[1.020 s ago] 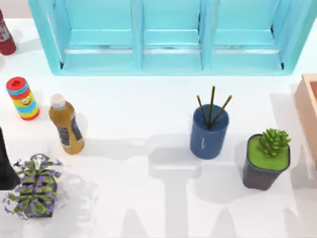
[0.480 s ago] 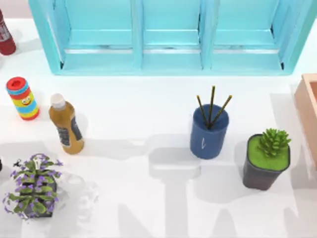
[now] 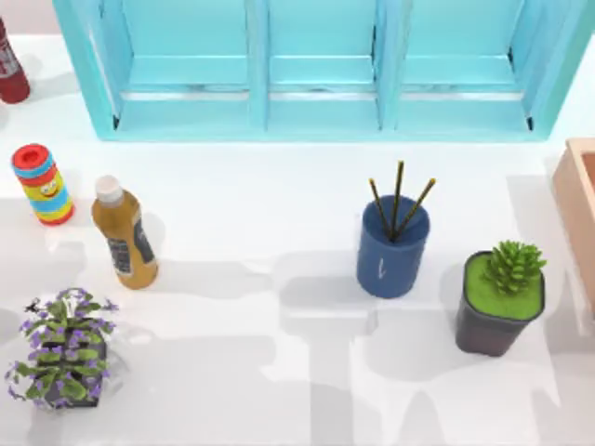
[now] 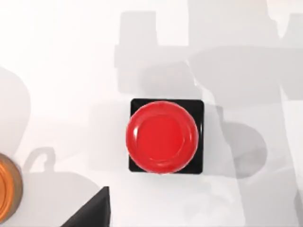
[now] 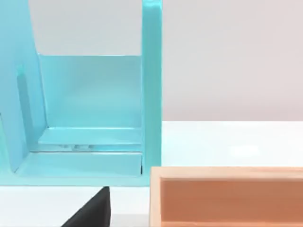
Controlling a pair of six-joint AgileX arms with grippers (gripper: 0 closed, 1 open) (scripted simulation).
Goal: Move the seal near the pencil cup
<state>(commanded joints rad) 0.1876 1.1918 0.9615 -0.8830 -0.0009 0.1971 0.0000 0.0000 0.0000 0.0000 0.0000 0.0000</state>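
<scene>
The seal (image 4: 162, 137) appears in the left wrist view from straight above, a glossy red round knob on a black square base. It stands upright on the white table with nothing touching it. The pencil cup (image 3: 391, 249) is a dark blue cylinder with a white mark and three thin pencils. It stands right of the table's middle in the top view. A dark wedge (image 4: 90, 213) of the left arm's own hardware juts into the left wrist view, apart from the seal.
A grey pot with a green succulent (image 3: 500, 297) stands right of the cup. A brown bottle (image 3: 124, 234), a rainbow tube (image 3: 42, 184) and a purple-flowered plant (image 3: 63, 348) stand at the left. A turquoise shelf (image 3: 321, 116) lines the back, and a wooden box (image 3: 581, 209) sits at the right edge.
The dark left arm at the top view's left edge has moved out of that picture. Shadows on the table have shifted. The objects have not moved.
</scene>
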